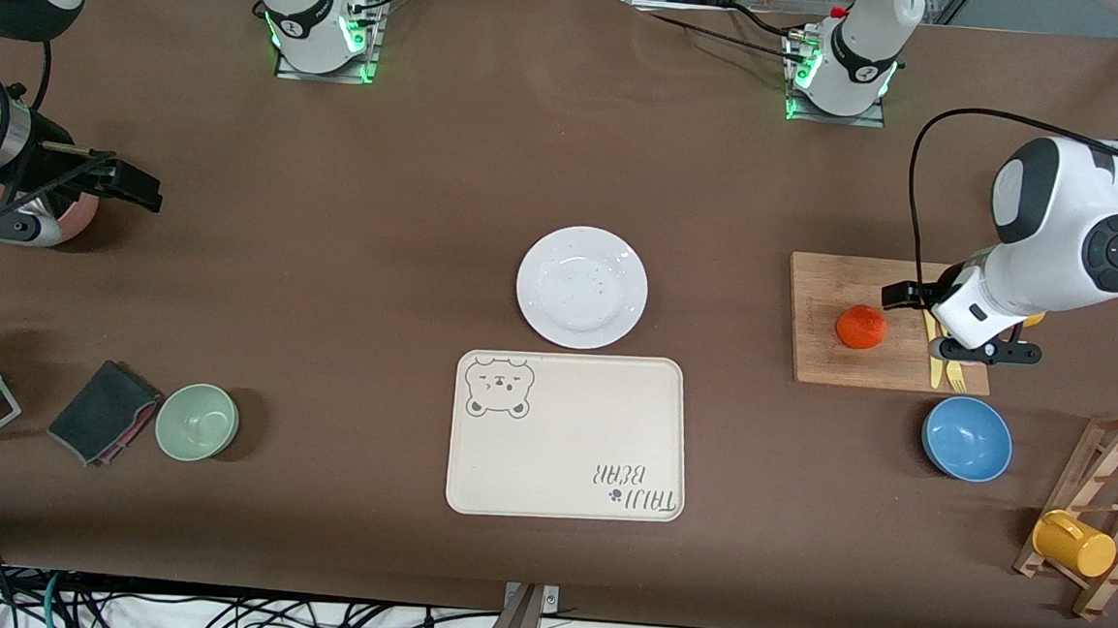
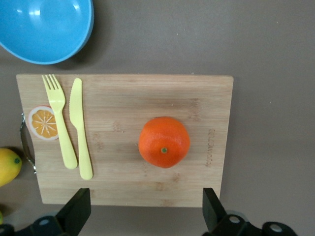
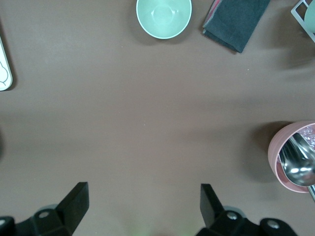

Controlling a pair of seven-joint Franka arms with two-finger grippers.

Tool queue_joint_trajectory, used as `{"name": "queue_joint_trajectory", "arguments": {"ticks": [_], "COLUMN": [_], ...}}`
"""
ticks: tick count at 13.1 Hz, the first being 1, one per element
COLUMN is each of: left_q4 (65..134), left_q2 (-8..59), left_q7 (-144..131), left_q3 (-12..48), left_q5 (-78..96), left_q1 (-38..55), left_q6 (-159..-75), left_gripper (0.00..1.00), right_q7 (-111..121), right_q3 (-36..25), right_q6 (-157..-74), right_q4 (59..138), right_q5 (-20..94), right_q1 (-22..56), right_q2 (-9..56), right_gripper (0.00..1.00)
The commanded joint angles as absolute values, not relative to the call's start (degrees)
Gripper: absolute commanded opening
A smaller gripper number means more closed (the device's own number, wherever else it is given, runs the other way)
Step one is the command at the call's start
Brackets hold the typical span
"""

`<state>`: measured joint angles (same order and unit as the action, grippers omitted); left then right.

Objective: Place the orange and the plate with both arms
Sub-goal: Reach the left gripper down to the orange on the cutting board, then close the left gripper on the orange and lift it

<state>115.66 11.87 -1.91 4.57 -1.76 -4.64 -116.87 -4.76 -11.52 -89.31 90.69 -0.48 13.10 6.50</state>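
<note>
Orange (image 2: 164, 141) sits on the cutting board (image 2: 123, 98) under the open left gripper (image 2: 145, 214), which should descend centred; open right gripper (image 3: 142, 211) waits.

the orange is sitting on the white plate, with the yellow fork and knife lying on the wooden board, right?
Not quite. The orange sits on the wooden board, not on the white plate, which has nothing on it. The left wrist view shows it beside the yellow fork and knife, which do lie on that board.
</note>
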Motion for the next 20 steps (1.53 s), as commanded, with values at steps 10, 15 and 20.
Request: {"name": "queue_joint_trajectory", "arguments": {"ticks": [10, 15, 20], "left_q4": [127.79, 127.79, 127.79], "left_q2": [17.75, 19.68, 20.56], "left_q7": [-1.32, -1.32, -1.32], "left_q3": [4.66, 4.66, 4.57], "left_q5": [-0.70, -0.70, -0.97], "left_q1": [-4.57, -4.04, -3.96], "left_q6": [-139.39, -143.08, -143.79], "left_gripper": [1.00, 1.00, 0.62], "right_q7": [-5.01, -5.10, -5.19], "right_q3": [-11.34, -11.25, -11.25], "right_q6": [-88.51, -88.51, -88.51], "right_q4": [90.62, 90.62, 90.62], "right_q5": [0.09, 0.09, 0.09], "right_q1": [13.10, 13.10, 13.10], "right_q2": [5.98, 6.06, 5.98], "right_gripper": [1.00, 1.00, 1.00]}}
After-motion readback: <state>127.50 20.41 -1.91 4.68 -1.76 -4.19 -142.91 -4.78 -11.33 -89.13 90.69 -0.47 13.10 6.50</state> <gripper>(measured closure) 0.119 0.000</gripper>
